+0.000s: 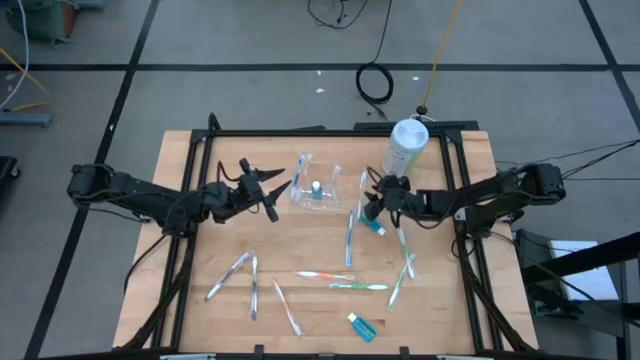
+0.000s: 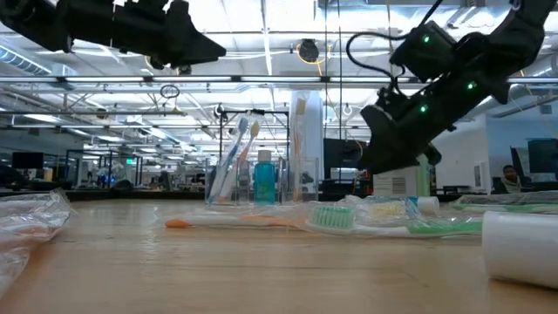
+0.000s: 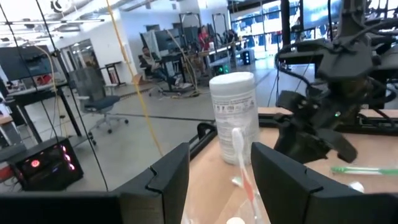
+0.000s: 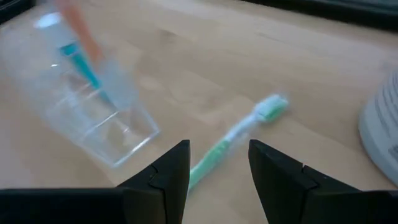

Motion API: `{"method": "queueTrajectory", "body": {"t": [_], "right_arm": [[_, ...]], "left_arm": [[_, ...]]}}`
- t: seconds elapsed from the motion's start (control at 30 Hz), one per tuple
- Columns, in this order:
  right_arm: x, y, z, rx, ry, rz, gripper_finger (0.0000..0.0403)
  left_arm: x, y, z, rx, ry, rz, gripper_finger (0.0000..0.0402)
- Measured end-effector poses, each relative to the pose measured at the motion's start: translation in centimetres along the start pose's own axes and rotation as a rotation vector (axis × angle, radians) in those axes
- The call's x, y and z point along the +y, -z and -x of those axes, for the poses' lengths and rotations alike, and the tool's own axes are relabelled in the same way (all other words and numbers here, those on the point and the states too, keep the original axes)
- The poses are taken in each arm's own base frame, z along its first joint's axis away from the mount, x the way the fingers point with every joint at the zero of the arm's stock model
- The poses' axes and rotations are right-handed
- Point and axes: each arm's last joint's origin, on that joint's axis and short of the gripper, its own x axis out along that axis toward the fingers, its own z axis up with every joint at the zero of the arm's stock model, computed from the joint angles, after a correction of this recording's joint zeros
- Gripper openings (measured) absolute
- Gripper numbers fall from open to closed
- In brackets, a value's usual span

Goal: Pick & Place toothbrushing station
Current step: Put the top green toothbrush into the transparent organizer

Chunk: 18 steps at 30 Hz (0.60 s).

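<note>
Both end effectors (image 1: pixel 273 190) (image 1: pixel 368 203) gape empty, toothbrushing station (image 1: pixel 316 187) standing between them.

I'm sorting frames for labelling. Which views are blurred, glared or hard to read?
High view: sharp, evenly lit, though the holder nearly vanishes against the wood. Low view: bright ceiling lights behind, arms silhouetted, near tabletop out of focus. Right wrist view: holder smeared, toothbrush soft. Left wrist view: canister clear, background bright.
</note>
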Motion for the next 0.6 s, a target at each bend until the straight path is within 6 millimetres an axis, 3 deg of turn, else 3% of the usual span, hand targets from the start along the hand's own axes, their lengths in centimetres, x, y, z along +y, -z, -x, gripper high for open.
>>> {"method": "queueTrajectory", "body": {"t": [0.2, 0.4, 0.6], "right_arm": [[-0.3, 0.8, -2.0, 0.000, 0.024, -0.102, 0.0155], [-0.9, 2.0, -3.7, 0.048, 0.057, -0.096, 0.0155], [-0.6, 1.9, -5.0, 0.073, 0.057, -0.099, 0.0155]], "left_arm": [[0.1, 0.5, -0.2, 0.032, -0.007, -0.022, 0.0177], [0.4, 0.7, -0.4, 0.046, -0.021, -0.022, 0.0177], [0.4, 0.7, -0.4, 0.046, -0.021, -0.032, 0.0177]]}}
